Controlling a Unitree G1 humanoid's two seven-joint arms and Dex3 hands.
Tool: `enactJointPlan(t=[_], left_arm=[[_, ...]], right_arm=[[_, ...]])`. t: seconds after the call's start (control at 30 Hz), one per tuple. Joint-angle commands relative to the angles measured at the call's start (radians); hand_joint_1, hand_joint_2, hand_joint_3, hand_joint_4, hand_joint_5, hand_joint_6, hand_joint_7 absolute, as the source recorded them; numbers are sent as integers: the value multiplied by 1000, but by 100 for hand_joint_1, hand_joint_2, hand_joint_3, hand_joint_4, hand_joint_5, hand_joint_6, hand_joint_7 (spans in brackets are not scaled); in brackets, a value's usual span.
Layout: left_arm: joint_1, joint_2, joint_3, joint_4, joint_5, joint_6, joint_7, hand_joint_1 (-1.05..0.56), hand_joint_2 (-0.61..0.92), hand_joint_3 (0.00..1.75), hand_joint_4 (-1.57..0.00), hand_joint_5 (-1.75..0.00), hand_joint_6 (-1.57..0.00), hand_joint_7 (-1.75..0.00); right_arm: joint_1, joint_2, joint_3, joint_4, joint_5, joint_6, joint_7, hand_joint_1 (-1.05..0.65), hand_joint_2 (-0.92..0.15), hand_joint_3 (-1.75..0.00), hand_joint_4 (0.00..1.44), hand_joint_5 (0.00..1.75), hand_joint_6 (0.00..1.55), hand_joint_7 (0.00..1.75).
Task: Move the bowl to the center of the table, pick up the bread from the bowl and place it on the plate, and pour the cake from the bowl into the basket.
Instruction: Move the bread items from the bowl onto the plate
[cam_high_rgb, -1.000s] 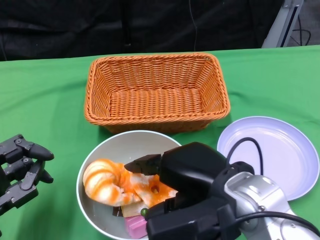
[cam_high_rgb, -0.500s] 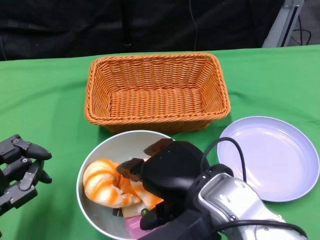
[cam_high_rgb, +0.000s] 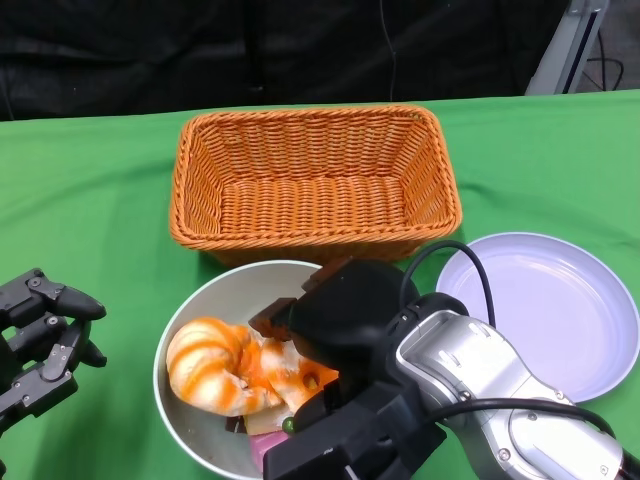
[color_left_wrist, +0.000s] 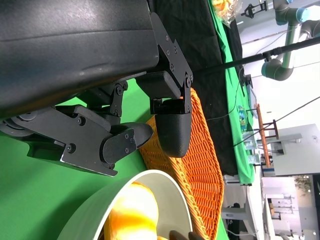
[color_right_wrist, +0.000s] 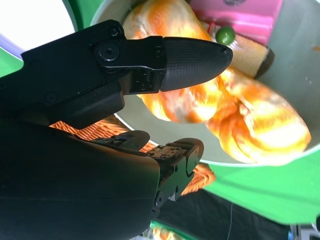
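The right hand (cam_high_rgb: 335, 325) hovers fingers apart over the bowl (cam_high_rgb: 205, 310), grasping nothing, just above the orange-glazed bread (cam_high_rgb: 215, 365) that lies against the pink cake (cam_high_rgb: 270, 452); a shallow pinch could drag both out together. The left hand (cam_high_rgb: 40, 335), beside the bowl, is loose and holds nothing. Green cloth (cam_high_rgb: 90, 200) covers the table, with the basket (cam_high_rgb: 310, 180) behind the bowl, the plate (cam_high_rgb: 550, 310) to its right and black drapes beyond.

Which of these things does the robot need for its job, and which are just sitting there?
Needed for the job:
bowl
bread
cake
plate
basket
right hand, over the bowl

Just there:
left hand, off to the side, holding nothing
green cloth
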Motion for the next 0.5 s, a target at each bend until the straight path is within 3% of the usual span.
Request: enactJointPlan(t=[0.03,0.27,0.5], left_arm=[[4,13,0,-12,-7,6,-1,-7,73,76,-65,-158,-71,-126],[2,11,1,-12,-3,5,6,-5,71,79,-65,-159,-71,-127],[-1,14,2,2,-4,-2,-1,-5,69,84,-68,-157,-72,-126]], right_arm=[[-22,-2,-18,13,30,-2,42,-105,-92,-53,32,7,37,2],[-35,-1,-18,47,70,-6,87,-105,-92,-50,31,5,35,0],[-29,-4,-3,122,59,-54,-50,-105,-92,-45,31,5,35,0]])
